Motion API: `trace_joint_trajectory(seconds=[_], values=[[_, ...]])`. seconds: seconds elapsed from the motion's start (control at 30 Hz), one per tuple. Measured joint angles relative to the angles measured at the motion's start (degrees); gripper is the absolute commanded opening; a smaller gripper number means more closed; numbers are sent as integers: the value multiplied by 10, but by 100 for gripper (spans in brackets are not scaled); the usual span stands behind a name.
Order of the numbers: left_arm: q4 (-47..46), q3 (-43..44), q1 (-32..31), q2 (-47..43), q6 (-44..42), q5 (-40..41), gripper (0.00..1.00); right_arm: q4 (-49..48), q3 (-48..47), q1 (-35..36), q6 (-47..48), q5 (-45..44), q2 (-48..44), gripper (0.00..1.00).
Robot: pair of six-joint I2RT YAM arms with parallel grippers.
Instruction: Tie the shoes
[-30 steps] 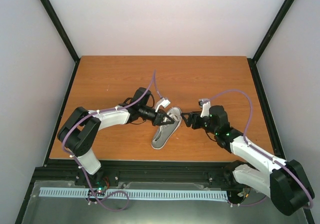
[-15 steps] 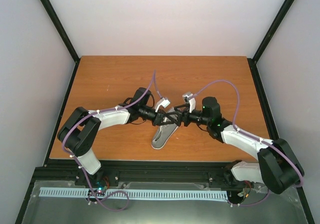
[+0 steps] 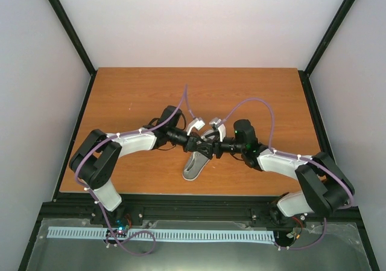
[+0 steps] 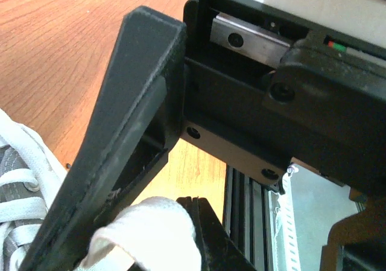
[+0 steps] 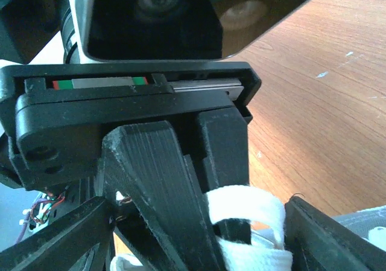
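Sneaker (image 3: 196,165) lies near the middle of the desk (image 3: 132,96), its far end under my jaws. My left jaws are clamped on a loop of its white lace (image 5: 244,219). My right jaws stand wide apart, straddling that loop and the left pair.

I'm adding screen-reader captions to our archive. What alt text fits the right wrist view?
Close up, the left gripper is shut on a white lace, filling most of the frame. The right gripper stands open, its fingers at either side of that lace, with the wooden table behind.
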State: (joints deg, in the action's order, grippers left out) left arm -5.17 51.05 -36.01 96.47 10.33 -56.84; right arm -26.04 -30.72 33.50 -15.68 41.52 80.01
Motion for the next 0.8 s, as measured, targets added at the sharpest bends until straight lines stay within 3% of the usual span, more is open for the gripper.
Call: trace_joint_trajectory(seconds=[0.37, 0.53, 0.8], values=[[-16, -8, 4, 0, 23, 15, 2, -57, 21, 43, 6, -58, 16, 72], [-19, -11, 7, 0, 28, 23, 2, -88, 38, 55, 7, -94, 16, 75], [-20, -14, 9, -22, 30, 23, 3, -51, 116, 53, 5, -196, -95, 79]])
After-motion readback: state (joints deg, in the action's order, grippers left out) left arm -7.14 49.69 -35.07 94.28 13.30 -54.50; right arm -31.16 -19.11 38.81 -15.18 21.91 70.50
